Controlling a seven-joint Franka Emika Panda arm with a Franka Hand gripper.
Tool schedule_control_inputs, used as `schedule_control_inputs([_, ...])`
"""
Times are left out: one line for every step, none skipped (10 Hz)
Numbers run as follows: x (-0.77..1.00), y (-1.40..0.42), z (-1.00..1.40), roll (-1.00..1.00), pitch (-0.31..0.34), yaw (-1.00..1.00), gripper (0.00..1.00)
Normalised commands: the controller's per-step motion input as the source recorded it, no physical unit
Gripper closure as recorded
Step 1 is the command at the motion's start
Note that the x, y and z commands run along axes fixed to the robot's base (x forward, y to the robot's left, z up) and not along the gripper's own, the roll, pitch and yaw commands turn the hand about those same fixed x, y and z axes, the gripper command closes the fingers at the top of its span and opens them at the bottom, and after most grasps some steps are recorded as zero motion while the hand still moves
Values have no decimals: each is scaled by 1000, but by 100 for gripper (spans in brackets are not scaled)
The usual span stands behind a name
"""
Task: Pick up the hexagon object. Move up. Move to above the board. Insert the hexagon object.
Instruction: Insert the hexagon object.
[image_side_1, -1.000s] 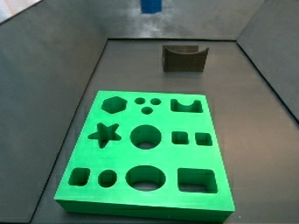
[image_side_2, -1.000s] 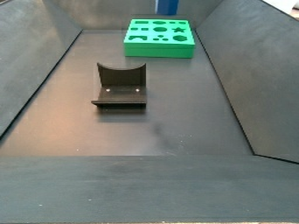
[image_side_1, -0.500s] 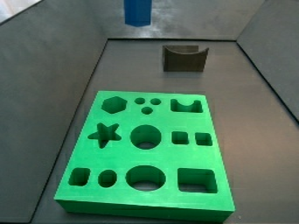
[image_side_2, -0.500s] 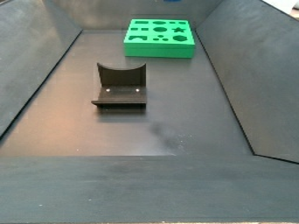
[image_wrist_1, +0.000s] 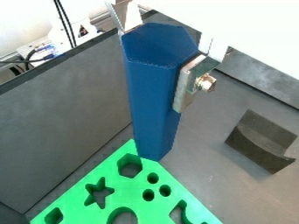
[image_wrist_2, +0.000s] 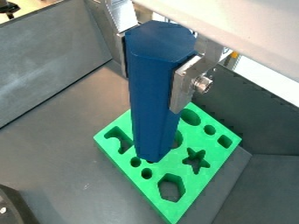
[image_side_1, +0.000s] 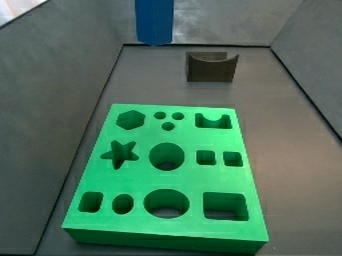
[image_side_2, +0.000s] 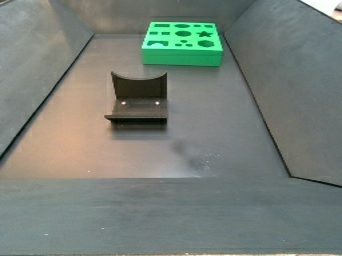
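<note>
The hexagon object (image_wrist_1: 155, 96) is a tall blue rod, upright between my gripper's (image_wrist_1: 156, 51) silver fingers (image_wrist_1: 191, 83); the gripper is shut on its upper end. It shows the same way in a wrist view (image_wrist_2: 152, 96), with one finger plate (image_wrist_2: 186, 79) pressed to its side. Below the rod lies the green board (image_wrist_1: 70, 210), also seen in a wrist view (image_wrist_2: 114, 140). In a side view the rod (image_side_1: 155, 20) hangs at the top edge, beyond the board's (image_side_1: 194, 180) far end; the gripper is out of that view. A side view shows the board (image_side_2: 182, 58) far back, and no rod.
The dark fixture with a curved notch stands on the floor beyond the board (image_side_1: 210, 65), shown in a side view (image_side_2: 138, 98) and a wrist view (image_wrist_1: 263, 140). Sloping grey walls (image_side_1: 54, 70) enclose the floor on all sides.
In the side view the blue rod has come lower into the picture and shifted a little left. The board and the fixture have not moved.
</note>
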Motion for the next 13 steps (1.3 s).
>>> schedule_control_inputs([-129,20,-49,34,34,0,100])
schedule_control_inputs([0,0,-186,7,49,0,100])
schedule_control_inputs([-6,0,-380,11,20,0,100])
schedule_control_inputs([0,0,-514,0,0,0,100])
schedule_control_inputs([-191,0,-611,-57,-21,-6,100])
schedule_control_inputs([-177,0,-651,-66,-24,-11,100])
schedule_control_inputs([-349,0,-720,-31,-19,-51,100])
schedule_control_inputs([-426,0,-709,-24,-14,-66,100])
schedule_control_inputs([-569,0,-706,-57,-60,-111,100])
schedule_control_inputs([-337,-51,-629,-59,-63,-103,100])
schedule_control_inputs([-49,-60,-454,-136,-56,-31,100])
schedule_control_inputs([17,0,-143,-131,-9,0,100])
schedule_control_inputs([0,-3,-180,-109,-51,0,100])
